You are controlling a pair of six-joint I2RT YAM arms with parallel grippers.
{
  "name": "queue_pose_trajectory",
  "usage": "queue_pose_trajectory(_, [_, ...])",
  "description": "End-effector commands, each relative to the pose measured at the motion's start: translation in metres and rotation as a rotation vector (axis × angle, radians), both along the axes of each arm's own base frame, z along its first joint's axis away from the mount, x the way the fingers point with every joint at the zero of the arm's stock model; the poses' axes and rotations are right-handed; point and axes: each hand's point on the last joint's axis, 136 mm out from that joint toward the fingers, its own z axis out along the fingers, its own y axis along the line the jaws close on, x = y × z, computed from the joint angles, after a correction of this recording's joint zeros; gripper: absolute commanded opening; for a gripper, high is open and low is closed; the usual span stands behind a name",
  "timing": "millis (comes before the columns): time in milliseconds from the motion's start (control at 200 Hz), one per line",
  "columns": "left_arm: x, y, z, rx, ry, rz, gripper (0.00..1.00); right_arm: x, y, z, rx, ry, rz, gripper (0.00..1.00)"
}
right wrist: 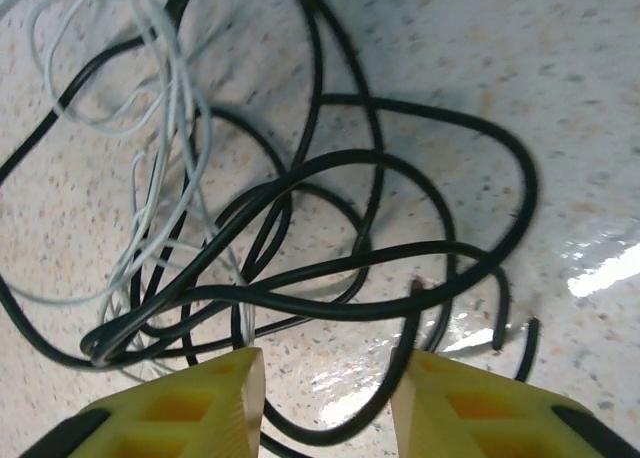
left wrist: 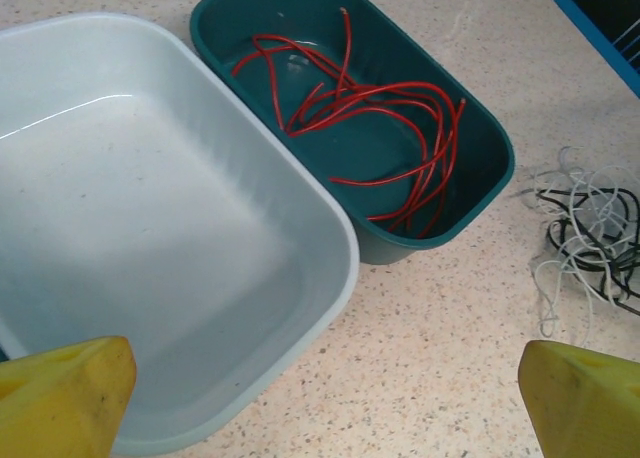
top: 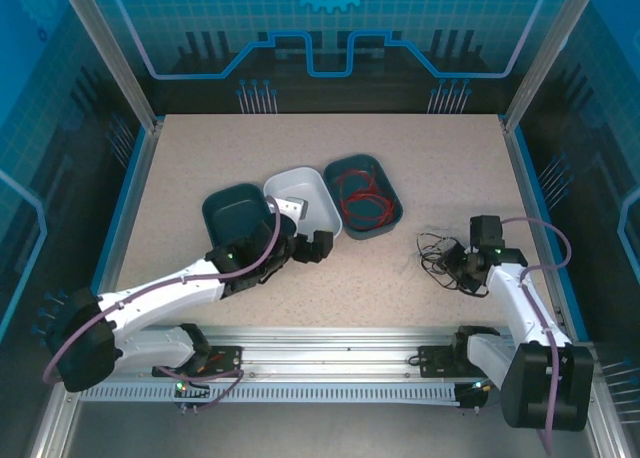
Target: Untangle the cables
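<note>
the left pincer [left wrist: 325, 398] hovers with its blunt yellow plastic fingers [left wrist: 65, 393] spread as wide as they go and nothing between them. it hangs over the near edge of a pale grey-white plastic tub [left wrist: 150, 208], a smooth rounded rectangle with a glossy, bare floor.

touching that tub's far long side is a dark teal plastic tub [left wrist: 480, 193] of the same rounded shape. in it lie the thin red cables [left wrist: 390, 128], several slim, stiff-looking strands in long shallow curves that cross each other on the bottom. a second dark teal tub [top: 232, 213] sits on the other side of the pale one, partly under the left arm.

all of this rests on a beige speckled counter [top: 200, 158] with a faint sheen.

well apart from the tubs, on the right of the counter, is a loose knot of cables [top: 440, 250]. the right pincer [right wrist: 328, 398] is down on it. its ribbed yellow fingers [right wrist: 200, 408] stand partly apart, with a gap much wider than any wire. one black strand curves through that gap without being pinched.

the smooth black cables [right wrist: 345, 158] form broad overlapping loops flat on the counter. finer whitish cables [right wrist: 185, 98] thread through them in tighter, kinked coils.
</note>
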Motion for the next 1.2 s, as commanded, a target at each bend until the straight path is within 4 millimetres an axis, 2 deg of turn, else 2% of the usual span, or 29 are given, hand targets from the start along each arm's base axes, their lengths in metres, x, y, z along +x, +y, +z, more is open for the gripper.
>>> queue_pose_trajectory(0, [0.006, -0.016, 0.018, -0.065, -0.014, -0.034, 0.99, 0.014, 0.012, 0.008, 0.065, -0.081, 0.025, 0.2])
queue_pose_trajectory(115, [0.006, -0.022, 0.017, -0.071, 0.003, -0.052, 0.99, 0.017, 0.01, 0.019, 0.021, -0.09, 0.049, 0.07])
queue_pose_trajectory(205, [0.005, -0.026, 0.017, -0.085, 0.008, -0.065, 0.99, 0.019, 0.008, 0.036, -0.036, -0.105, 0.077, 0.0])
queue_pose_trajectory(460, [0.01, -0.033, 0.024, -0.073, -0.011, -0.089, 0.99, 0.015, -0.001, 0.107, -0.2, -0.204, 0.12, 0.0])
queue_pose_trajectory(545, [0.01, -0.036, 0.027, -0.074, -0.013, -0.1, 0.99, 0.011, -0.004, 0.123, -0.229, -0.227, 0.128, 0.0])
queue_pose_trajectory(560, [0.01, -0.036, 0.028, -0.077, -0.014, -0.1, 0.99, 0.013, -0.004, 0.134, -0.234, -0.252, 0.129, 0.0])
queue_pose_trajectory(595, [0.01, -0.037, 0.028, -0.082, -0.015, -0.101, 0.99, 0.013, -0.005, 0.143, -0.246, -0.263, 0.137, 0.0])
queue_pose_trajectory(856, [0.008, -0.039, 0.024, -0.102, -0.004, -0.103, 0.99, 0.007, -0.015, 0.212, -0.374, -0.324, 0.186, 0.0])
queue_pose_trajectory(1001, [0.008, -0.041, 0.023, -0.103, 0.0, -0.111, 0.99, 0.004, -0.019, 0.234, -0.422, -0.346, 0.2, 0.0])
queue_pose_trajectory(1196, [0.008, -0.042, 0.023, -0.11, 0.005, -0.115, 0.99, 0.01, -0.014, 0.239, -0.434, -0.338, 0.246, 0.0])
